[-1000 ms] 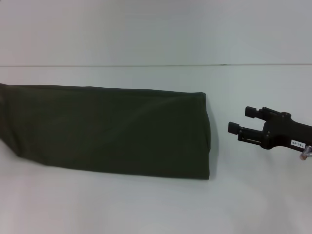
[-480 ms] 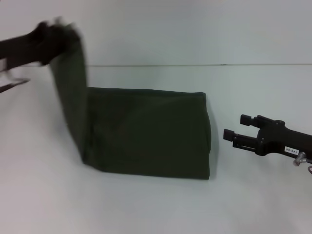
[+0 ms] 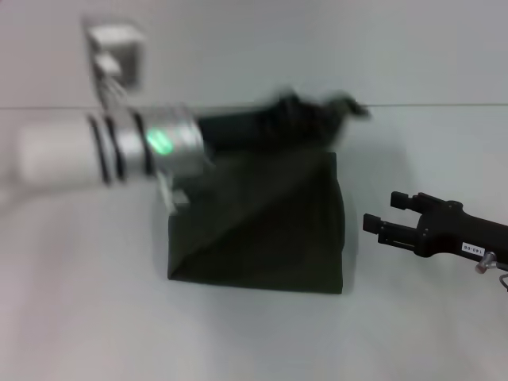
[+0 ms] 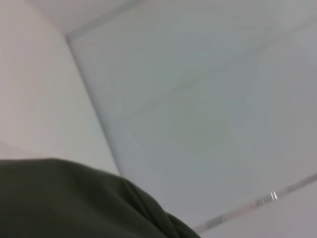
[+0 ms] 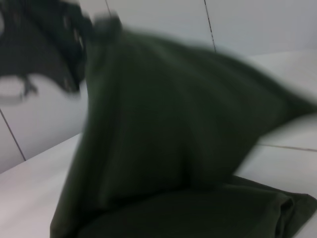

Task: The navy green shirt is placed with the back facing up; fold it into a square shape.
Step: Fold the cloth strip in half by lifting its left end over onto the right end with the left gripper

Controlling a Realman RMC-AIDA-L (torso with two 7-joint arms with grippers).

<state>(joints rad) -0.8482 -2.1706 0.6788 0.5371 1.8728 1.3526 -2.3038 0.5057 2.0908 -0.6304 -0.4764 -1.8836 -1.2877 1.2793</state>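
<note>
On a white counter (image 3: pixel 238 333), the left pincer (image 3: pixel 337 107), pinching the navy green shirt (image 3: pixel 270 238), carries its end over the flat half to square it; the right pincer (image 3: pixel 381 214) waits beside, spread.

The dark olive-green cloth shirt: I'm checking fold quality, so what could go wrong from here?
1. The left end effector carries the dark olive-green cloth shirt flap diagonally, so edges may land misaligned.
2. The flap is past the folded edge beside the right end effector; it may overshoot or drape onto it.
</note>
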